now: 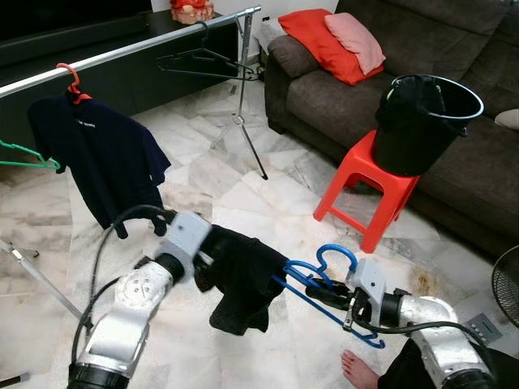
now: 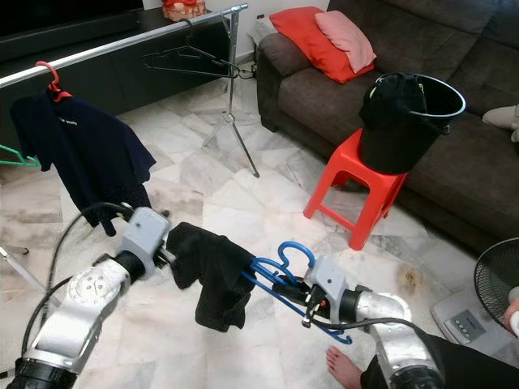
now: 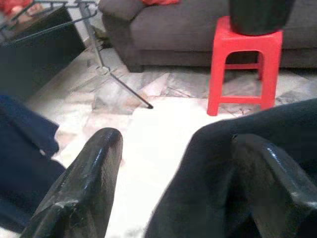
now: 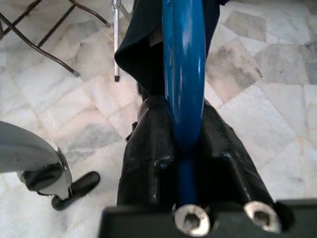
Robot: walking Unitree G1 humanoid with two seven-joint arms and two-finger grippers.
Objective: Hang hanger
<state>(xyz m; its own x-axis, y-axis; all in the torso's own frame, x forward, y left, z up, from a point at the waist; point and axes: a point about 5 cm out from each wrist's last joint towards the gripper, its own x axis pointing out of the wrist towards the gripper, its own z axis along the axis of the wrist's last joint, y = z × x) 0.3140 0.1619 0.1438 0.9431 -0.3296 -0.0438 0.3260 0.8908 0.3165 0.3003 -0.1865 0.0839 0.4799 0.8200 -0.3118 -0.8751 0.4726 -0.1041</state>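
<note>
A blue plastic hanger (image 1: 336, 253) is held low over the floor, and my right gripper (image 1: 320, 293) is shut on its bar. The right wrist view shows both black fingers (image 4: 148, 148) clamped around the blue bar (image 4: 183, 59). A black garment (image 1: 243, 275) droops from the hanger's left end. My left gripper (image 1: 207, 263) reaches into that cloth from the left. In the left wrist view its fingers (image 3: 89, 173) stand wide apart, open, with the black cloth (image 3: 208, 188) lying against one of them. The silver clothes rail (image 1: 138, 49) runs across the back left.
A navy t-shirt (image 1: 105, 154) on a red hanger, a green hanger (image 1: 24, 154) and a black hanger (image 1: 199, 61) hang on the rail. A black bucket (image 1: 422, 121) sits on a red stool (image 1: 369, 182) before the sofa (image 1: 324, 97). A person's bare foot (image 1: 357, 369) and a fan (image 1: 507, 284) are at right.
</note>
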